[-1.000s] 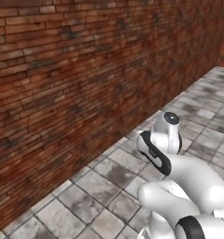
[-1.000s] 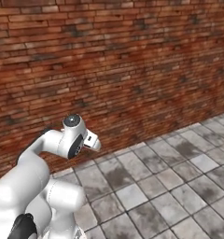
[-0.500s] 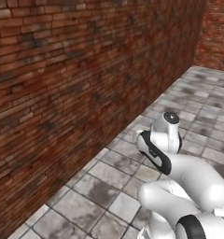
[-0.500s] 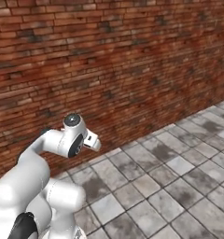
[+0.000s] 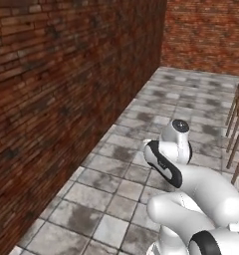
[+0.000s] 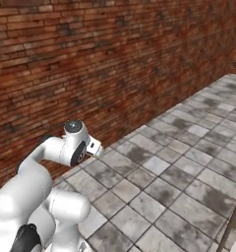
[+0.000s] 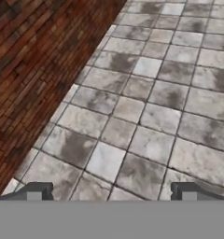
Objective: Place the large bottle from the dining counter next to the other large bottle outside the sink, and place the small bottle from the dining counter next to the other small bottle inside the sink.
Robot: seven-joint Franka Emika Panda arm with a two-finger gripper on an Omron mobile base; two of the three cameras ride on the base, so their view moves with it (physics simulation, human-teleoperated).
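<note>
My gripper (image 7: pixel 111 190) is open over bare floor tiles, its two dark fingertips (image 7: pixel 37 190) wide apart with nothing between them. The white arm (image 5: pixel 183 174) stays folded close above the base, and it rises at the lower left of the right base view (image 6: pixel 51 162). The large bottle, the small bottle, the other bottles, the dining counter and the sink are out of view.
A red brick wall (image 5: pixel 52 99) runs close along the left and meets a far brick wall (image 5: pixel 206 35) at a corner. Grey stone floor tiles (image 6: pixel 179 167) stretch ahead. Thin wooden legs (image 5: pixel 236 124) stand at the right edge.
The whole picture has shifted, so the base has moved: the wall now runs along the left and a far corner has come into sight. The arm keeps its folded pose, gripper still open.
</note>
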